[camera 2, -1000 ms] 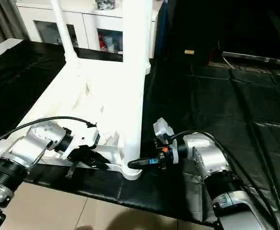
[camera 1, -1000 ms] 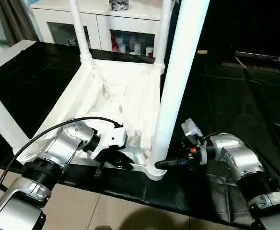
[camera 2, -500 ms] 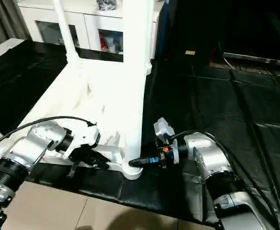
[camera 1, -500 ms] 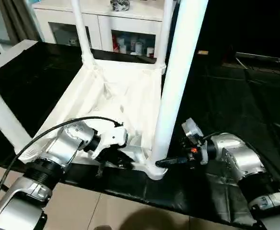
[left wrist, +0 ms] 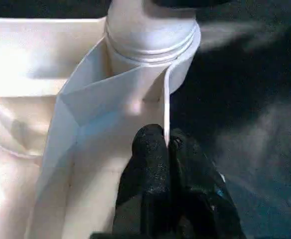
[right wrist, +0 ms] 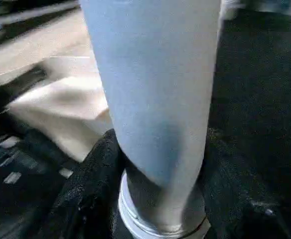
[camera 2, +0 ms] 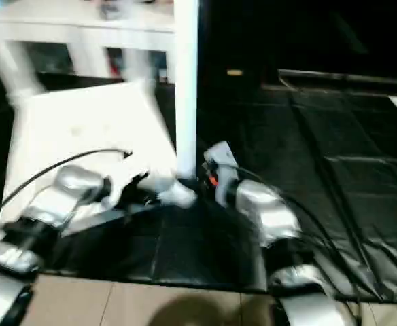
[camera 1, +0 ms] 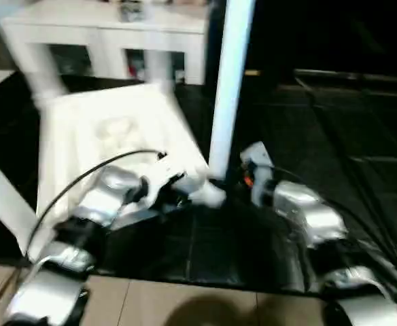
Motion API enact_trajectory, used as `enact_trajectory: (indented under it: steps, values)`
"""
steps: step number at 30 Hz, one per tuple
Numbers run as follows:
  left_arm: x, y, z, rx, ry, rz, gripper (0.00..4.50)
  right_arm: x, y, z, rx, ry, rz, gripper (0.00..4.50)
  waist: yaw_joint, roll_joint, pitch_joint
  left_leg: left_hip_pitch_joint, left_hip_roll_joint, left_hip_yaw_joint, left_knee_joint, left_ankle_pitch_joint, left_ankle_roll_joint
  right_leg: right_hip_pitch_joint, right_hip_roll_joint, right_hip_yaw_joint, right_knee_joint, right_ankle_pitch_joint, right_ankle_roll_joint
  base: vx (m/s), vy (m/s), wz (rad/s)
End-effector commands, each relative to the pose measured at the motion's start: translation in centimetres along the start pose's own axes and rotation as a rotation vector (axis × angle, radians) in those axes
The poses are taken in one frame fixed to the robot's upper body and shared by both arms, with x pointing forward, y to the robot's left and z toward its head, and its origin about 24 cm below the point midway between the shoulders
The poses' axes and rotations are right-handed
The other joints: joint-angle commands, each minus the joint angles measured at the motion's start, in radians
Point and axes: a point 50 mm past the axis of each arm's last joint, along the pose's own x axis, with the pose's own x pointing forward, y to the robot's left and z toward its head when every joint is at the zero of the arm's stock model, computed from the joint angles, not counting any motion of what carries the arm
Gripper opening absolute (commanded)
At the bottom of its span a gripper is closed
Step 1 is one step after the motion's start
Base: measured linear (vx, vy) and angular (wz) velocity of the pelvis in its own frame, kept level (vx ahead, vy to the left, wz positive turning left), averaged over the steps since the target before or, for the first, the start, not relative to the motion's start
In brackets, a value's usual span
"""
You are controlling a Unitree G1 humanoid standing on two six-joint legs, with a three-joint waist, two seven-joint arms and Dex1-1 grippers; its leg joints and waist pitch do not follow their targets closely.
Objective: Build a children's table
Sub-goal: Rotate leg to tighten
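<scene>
A: Where does the table top [camera 1: 110,136] sit?

B: Upside down on the black sheet [camera 1: 334,149], ribbed side up, in front of the white cabinet [camera 1: 110,30]. The near-corner leg [camera 1: 229,81] stands upright in its corner socket [left wrist: 150,37]. Another leg [camera 1: 5,197] slants across at the far left.

A: Left gripper [left wrist: 166,144]?

B: Fingers together, pinched on the thin side wall [left wrist: 166,107] of the top just below that socket. Likely there to keep the top from sliding or tipping while the leg is worked.

A: Right gripper [right wrist: 160,169]?

B: Jaws part-open and clamped round the base of the leg, one finger on either side, right above the socket. A low grip gives the best control for seating or twisting it home.

A: Is the leg fully seated?

B: Cannot tell; its collar meets the socket rim, but depth is hidden
</scene>
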Motion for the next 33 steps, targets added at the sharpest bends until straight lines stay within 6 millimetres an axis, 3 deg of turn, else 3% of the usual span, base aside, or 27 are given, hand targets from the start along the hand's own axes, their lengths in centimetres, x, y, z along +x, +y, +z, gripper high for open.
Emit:
enact_trajectory:
  steps: [1,5,7,13,16,21,22,25,29,33]
  values:
    - [2.4,-2.2,3.7,0.02,-0.134,-0.079,0.0,2.0,2.1,-1.5,0.009,0.128,-0.032,1.95,0.007,0.0,-0.058,-0.016,-0.013,0.007,-0.073,-0.218,0.02,0.058,-0.04,0.037,-0.1,-0.436,-0.113,0.0,0.0,0.0]
    - [2.5,-2.2,4.1,0.013,-0.152,-0.068,0.0,2.3,2.3,-1.3,0.015,0.125,-0.054,1.95,0.008,-0.001,-0.063,-0.018,-0.009,0.008,-0.073,-0.196,0.037,0.063,-0.042,0.042,-0.088,-0.337,-0.146,0.0,0.0,0.0]
    - [2.4,-2.2,4.1,0.031,-0.15,-0.08,0.0,2.3,2.6,-1.2,0.026,0.092,-0.01,2.48,0.008,-0.003,-0.063,-0.019,-0.009,0.009,-0.073,-0.18,0.047,0.065,-0.042,0.044,-0.084,-0.29,-0.165,0.0,0.0,0.0]
    - [1.5,-1.9,3.2,0.064,-0.135,-0.107,0.0,1.4,2.5,-1.3,0.029,0.048,0.061,2.9,0.022,-0.001,-0.066,-0.018,-0.005,0.011,-0.073,-0.134,0.064,0.068,-0.043,0.048,-0.073,-0.198,-0.202,0.0,0.0,0.0]
    - [0.9,-1.7,2.5,0.087,-0.122,-0.14,0.0,0.5,1.9,-1.6,0.004,0.043,0.095,3.2,0.025,0.0,-0.066,-0.018,-0.002,0.011,-0.073,-0.144,0.069,0.071,-0.044,0.049,-0.071,-0.177,-0.209,0.0,0.0,0.0]
    - [0.0,-1.3,1.9,0.127,-0.094,-0.184,0.0,-0.6,0.8,-1.8,-0.009,0.042,0.106,3.6,0.04,0.002,-0.062,-0.008,0.001,0.015,-0.076,-0.179,0.058,0.063,-0.046,0.051,-0.08,-0.244,-0.2,0.0,0.0,0.0]
    - [-0.6,-1.2,1.5,0.152,-0.076,-0.23,0.0,-1.4,0.3,-1.9,-0.039,0.051,0.146,3.6,0.045,0.002,-0.062,-0.003,0.002,0.016,-0.077,-0.185,0.05,0.059,-0.047,0.053,-0.081,-0.244,-0.201,0.0,0.0,0.0]
    - [-1.1,-1.2,1.1,0.179,-0.065,-0.279,0.0,-2.1,0.3,-1.8,-0.066,0.044,0.244,3.6,0.047,0.001,-0.063,-0.005,0.004,0.018,-0.076,-0.191,0.052,0.061,-0.044,0.054,-0.074,-0.214,-0.211,0.0,0.0,0.0]
    - [-2.0,-1.3,0.5,0.246,-0.036,-0.37,0.0,-4.2,0.8,-1.5,-0.127,0.049,0.475,3.6,0.064,0.001,-0.066,-0.012,0.009,0.019,-0.072,-0.158,0.076,0.064,-0.042,0.052,-0.062,-0.142,-0.227,0.0,0.0,0.0]
    - [-2.6,-1.5,0.0,0.301,-0.001,-0.437,0.0,-5.6,0.5,-1.4,-0.15,0.075,0.593,3.6,0.073,0.001,-0.069,-0.013,0.013,0.02,-0.069,-0.145,0.079,0.062,-0.044,0.053,-0.058,-0.119,-0.24,0.0,0.0,0.0]
